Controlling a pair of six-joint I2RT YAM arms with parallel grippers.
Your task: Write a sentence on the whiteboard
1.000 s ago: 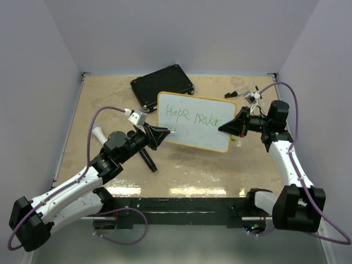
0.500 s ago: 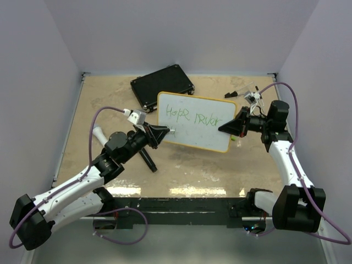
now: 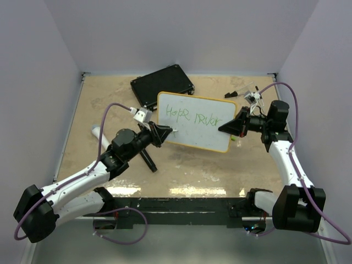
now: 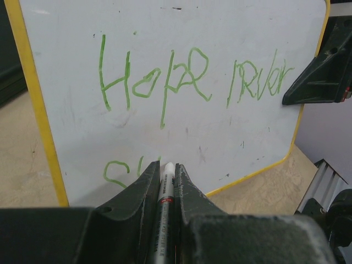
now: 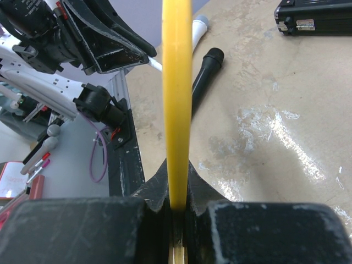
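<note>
Far side of the tan table (image 3: 104, 104): a black case (image 3: 163, 83), lid shut, contents hidden, one near corner just behind the far left corner of the whiteboard (image 3: 204, 138). Board mid-table between the two arms, white face toward the overhead camera, thin yellow rim all round. Across its upper half, the sentence (image 3: 192, 116) in thin green strokes, two words, plus a few more green strokes lower left. Right gripper (image 3: 224, 128) pinched tight on the board's right rim, the rim seen edge-on between the jaws from the right wrist. Left gripper (image 3: 169, 131) closed around a marker (image 4: 166, 190), white tip at the board's face by those lower strokes; touching or just off, impossible to tell. Bare white left on the lower right of the board, between the marker tip and the right gripper. Bare table from the board's near edge down to the arm bases, apart from a black cylinder (image 3: 147, 160) lying under the left arm and a white tube (image 3: 95, 131) further left. Small dark and clear bits (image 3: 245, 91) in the far right corner, too small to tell. Walls close on three sides.
</note>
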